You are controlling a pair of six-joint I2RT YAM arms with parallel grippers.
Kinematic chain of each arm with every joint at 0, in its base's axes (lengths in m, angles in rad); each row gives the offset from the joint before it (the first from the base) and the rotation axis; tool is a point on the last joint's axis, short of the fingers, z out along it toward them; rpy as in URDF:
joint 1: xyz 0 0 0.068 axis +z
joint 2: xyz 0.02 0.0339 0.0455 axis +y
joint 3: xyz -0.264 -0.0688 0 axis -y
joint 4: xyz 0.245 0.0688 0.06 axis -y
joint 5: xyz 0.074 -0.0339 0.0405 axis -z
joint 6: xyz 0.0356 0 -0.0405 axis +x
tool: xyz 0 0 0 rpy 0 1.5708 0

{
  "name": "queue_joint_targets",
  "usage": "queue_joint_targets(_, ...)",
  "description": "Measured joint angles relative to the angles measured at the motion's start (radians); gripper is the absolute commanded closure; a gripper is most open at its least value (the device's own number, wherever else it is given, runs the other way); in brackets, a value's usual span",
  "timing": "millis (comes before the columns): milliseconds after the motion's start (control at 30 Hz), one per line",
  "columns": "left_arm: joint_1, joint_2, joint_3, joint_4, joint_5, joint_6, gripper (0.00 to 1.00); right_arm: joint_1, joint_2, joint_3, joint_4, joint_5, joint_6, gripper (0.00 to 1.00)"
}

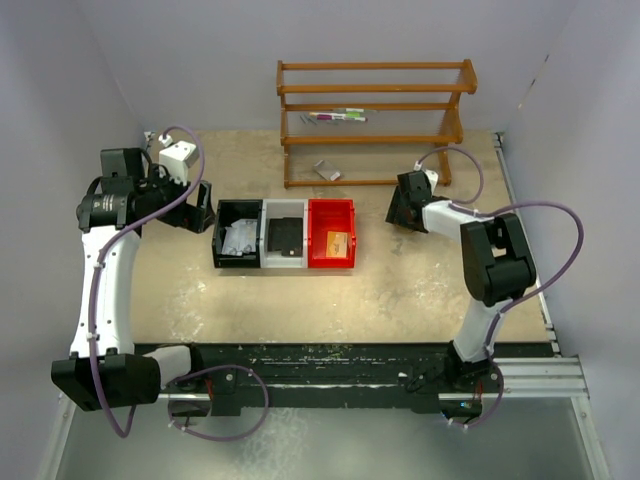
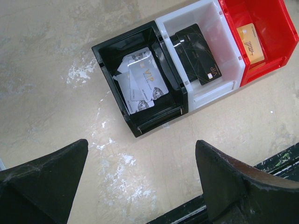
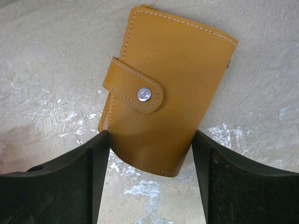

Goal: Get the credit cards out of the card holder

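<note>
The card holder (image 3: 173, 79) is a tan-orange wallet, folded shut with its snap strap fastened. It sits between the fingers of my right gripper (image 3: 150, 133), which touch both its side edges just above the table. In the top view my right gripper (image 1: 405, 212) is right of the red bin and hides the wallet. Pale credit cards (image 2: 142, 81) lie in the black bin (image 2: 107, 70). Dark cards (image 2: 198, 53) lie in the white bin (image 2: 184, 14). My left gripper (image 2: 141, 149) is open and empty over bare table left of the bins.
The red bin (image 1: 330, 206) holds an orange-tan card (image 2: 251, 42). A wooden shelf (image 1: 375, 105) with pens (image 1: 337, 116) stands at the back, a small item (image 1: 328, 172) in front of it. A white housing (image 1: 178, 160) sits on my left arm's wrist.
</note>
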Motion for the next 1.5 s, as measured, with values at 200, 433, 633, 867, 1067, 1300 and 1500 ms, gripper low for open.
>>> queue_joint_targets(200,0.0,-0.001,0.014,-0.014,0.014,0.0,0.01,0.03,-0.08,-0.092,0.041,0.002,-0.016,0.38)
queue_joint_targets(433,0.0,-0.002,0.014,-0.028,0.027,-0.006,0.01,0.182,-0.282,-0.156,0.082,0.001,-0.095,0.39)
queue_joint_targets(633,0.0,-0.002,0.016,-0.028,0.037,-0.03,0.01,0.274,-0.505,-0.207,0.132,-0.047,-0.178,0.39)
queue_joint_targets(867,0.0,0.003,0.039,-0.025,0.085,-0.089,0.01,0.315,-0.669,-0.214,0.176,-0.159,-0.249,0.4)
queue_joint_targets(1067,0.0,0.01,0.042,-0.023,0.129,-0.12,0.01,0.367,-0.679,-0.205,0.174,-0.24,-0.264,0.4)
queue_joint_targets(1300,0.0,0.01,0.039,-0.013,0.149,-0.132,0.01,0.395,-0.627,-0.083,0.101,-0.148,-0.183,0.22)
queue_joint_targets(1500,0.0,0.002,0.039,-0.012,0.148,-0.124,0.01,0.277,-0.582,-0.102,-0.049,-0.098,-0.018,0.1)
